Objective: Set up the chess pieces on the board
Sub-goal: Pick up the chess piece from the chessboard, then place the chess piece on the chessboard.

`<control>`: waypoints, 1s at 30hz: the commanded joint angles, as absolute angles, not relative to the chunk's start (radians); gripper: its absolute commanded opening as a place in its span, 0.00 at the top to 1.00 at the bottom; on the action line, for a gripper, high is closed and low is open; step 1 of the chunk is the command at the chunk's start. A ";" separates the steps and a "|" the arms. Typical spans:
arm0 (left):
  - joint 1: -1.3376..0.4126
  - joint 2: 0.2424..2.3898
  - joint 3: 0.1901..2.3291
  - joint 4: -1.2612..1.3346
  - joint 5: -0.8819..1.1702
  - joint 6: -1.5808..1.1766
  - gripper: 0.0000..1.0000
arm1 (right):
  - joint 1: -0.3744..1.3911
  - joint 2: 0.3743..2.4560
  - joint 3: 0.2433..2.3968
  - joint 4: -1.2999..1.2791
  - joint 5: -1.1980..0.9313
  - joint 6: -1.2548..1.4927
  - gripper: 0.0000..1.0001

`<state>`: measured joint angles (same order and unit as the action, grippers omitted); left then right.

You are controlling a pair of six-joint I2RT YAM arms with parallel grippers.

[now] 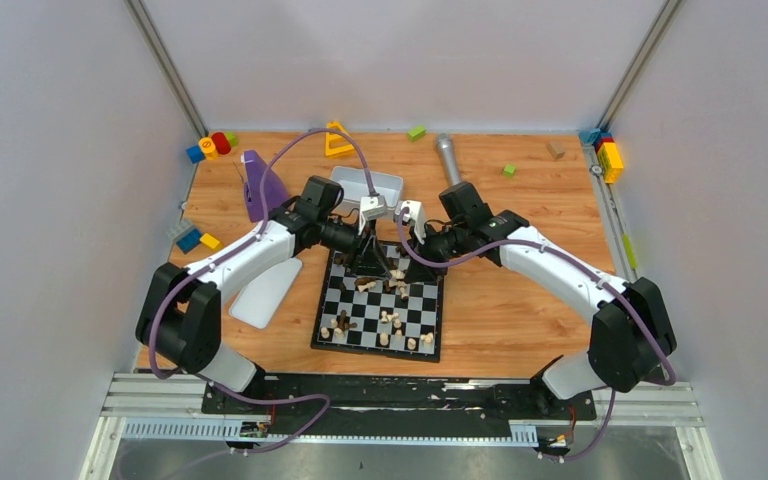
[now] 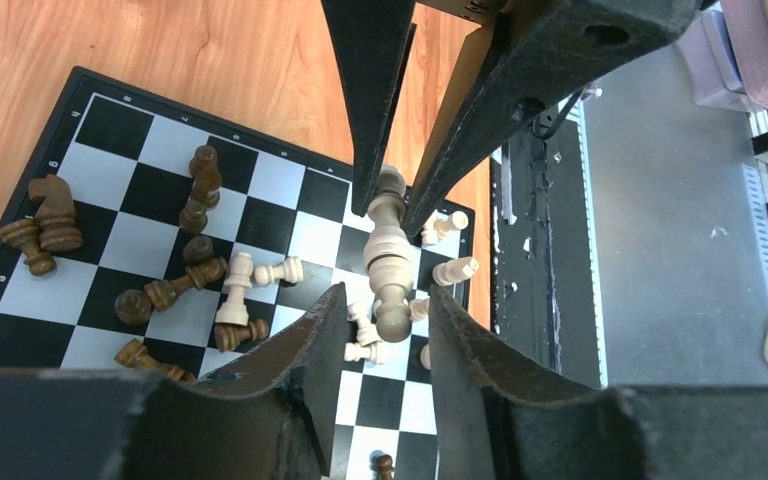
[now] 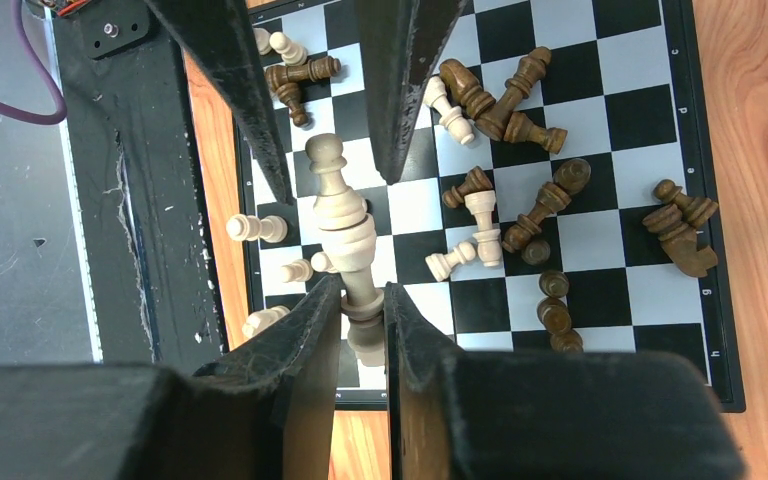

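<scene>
Right gripper (image 3: 360,290) clamped on a tall pale piece (image 3: 342,215), held up over the board (image 3: 632,120).
From my screen, the left gripper (image 2: 387,295) sits about half open, fingers either side of that same piece with gaps showing (no contact I can make out). Both meet above the board's far edge, and brown pieces (image 3: 505,95) and other pale pieces (image 3: 482,215) lie toppled across its squares.
</scene>
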<state>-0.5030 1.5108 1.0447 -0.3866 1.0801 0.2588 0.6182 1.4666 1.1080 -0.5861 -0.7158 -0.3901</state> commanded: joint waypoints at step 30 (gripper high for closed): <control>-0.610 1.422 1.108 -0.902 0.347 0.553 1.00 | 0.427 1.255 0.929 -0.564 -0.653 -0.387 1.00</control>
<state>-0.5495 1.4548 1.1244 -0.8310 0.5468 0.5377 0.4290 1.2896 0.9535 -0.5892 -0.6628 -0.3901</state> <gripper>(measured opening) 0.184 0.206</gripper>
